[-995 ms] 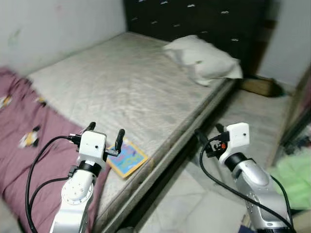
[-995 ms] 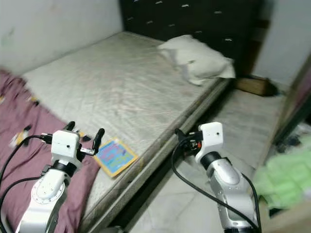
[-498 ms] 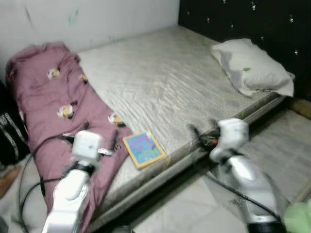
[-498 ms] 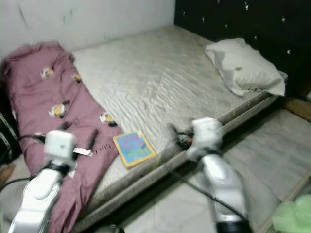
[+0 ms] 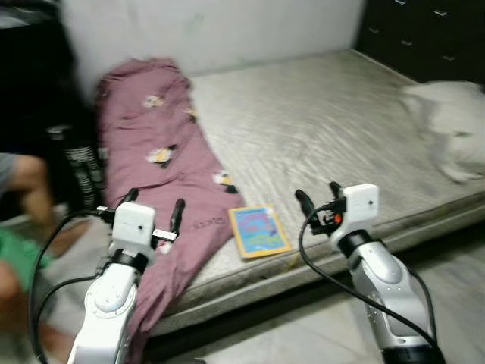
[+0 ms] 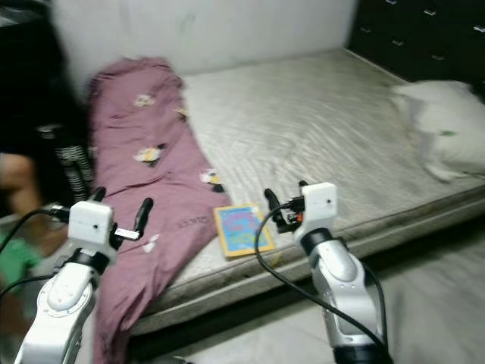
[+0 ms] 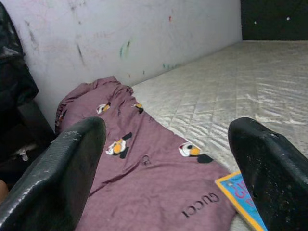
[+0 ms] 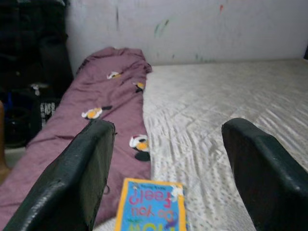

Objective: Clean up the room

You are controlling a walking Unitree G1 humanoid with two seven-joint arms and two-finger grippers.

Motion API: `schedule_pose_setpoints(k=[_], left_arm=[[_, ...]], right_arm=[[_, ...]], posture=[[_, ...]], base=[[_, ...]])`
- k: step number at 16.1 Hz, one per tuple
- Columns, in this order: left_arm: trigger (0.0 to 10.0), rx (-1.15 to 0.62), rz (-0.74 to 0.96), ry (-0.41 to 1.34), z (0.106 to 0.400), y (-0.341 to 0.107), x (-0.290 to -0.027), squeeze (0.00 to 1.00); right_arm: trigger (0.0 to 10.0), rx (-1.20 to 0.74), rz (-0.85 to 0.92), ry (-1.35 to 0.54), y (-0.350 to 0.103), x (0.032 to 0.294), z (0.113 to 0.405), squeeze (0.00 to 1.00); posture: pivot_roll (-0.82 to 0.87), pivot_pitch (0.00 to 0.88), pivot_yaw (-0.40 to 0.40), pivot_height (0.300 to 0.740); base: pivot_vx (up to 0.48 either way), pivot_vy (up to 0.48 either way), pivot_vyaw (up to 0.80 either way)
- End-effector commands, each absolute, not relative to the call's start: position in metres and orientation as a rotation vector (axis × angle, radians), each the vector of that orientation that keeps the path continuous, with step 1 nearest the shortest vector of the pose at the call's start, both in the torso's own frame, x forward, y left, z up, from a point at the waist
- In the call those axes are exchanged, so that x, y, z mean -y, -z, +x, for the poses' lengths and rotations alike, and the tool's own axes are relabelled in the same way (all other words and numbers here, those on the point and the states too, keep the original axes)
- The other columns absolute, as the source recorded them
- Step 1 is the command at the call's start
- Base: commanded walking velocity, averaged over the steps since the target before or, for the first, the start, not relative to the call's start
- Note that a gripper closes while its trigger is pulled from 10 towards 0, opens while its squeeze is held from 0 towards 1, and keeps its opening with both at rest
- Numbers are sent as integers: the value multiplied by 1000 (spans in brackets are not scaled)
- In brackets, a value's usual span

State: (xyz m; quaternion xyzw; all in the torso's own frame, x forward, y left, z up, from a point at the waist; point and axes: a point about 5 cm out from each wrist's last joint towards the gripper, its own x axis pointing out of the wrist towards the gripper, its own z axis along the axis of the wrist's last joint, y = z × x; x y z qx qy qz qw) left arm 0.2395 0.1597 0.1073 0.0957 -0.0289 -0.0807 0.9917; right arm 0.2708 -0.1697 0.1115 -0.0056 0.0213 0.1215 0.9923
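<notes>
A book [image 5: 259, 230] lies on the mattress [image 5: 326, 129] (near its front edge), blanket [image 5: 159, 167] to its left.

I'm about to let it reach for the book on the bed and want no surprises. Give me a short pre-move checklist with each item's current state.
1. Book reachable and unobstructed: ok. It lies flat near the mattress edge, nothing on top.
2. Right gripper jaws open and empty: ok; the right wrist view shows the book between and ahead of them.
3. Left gripper jaws open and empty: ok; it hovers over the maroon blanket.
4. Book free of the blanket: not ok; the blanket's edge lies under its corner, not over it.
5. Person on the robot's left keeping away: cannot tell; blurred, close to the left arm.
6. Camera steady: not ok; the head views are blurred.
</notes>
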Motion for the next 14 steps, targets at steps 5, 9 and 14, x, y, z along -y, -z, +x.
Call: schedule_pose_setpoints(k=[5, 9, 14], left_arm=[[10000, 92, 206, 131, 242, -113, -161, 0], [10000, 78, 189, 119, 244, -111, -163, 0], [10000, 86, 149, 175, 249, -114, -159, 0]], right_arm=[[10000, -26, -5, -174, -112, 174, 273, 0], [10000, -21, -4, -148, -112, 173, 274, 0], [10000, -2, 13, -101, -114, 175, 278, 0]], posture=[[-47, 0, 23, 740], [-47, 0, 29, 740], [-55, 0, 39, 740]], base=[[0, 0, 800], [0, 0, 800], [0, 0, 443]])
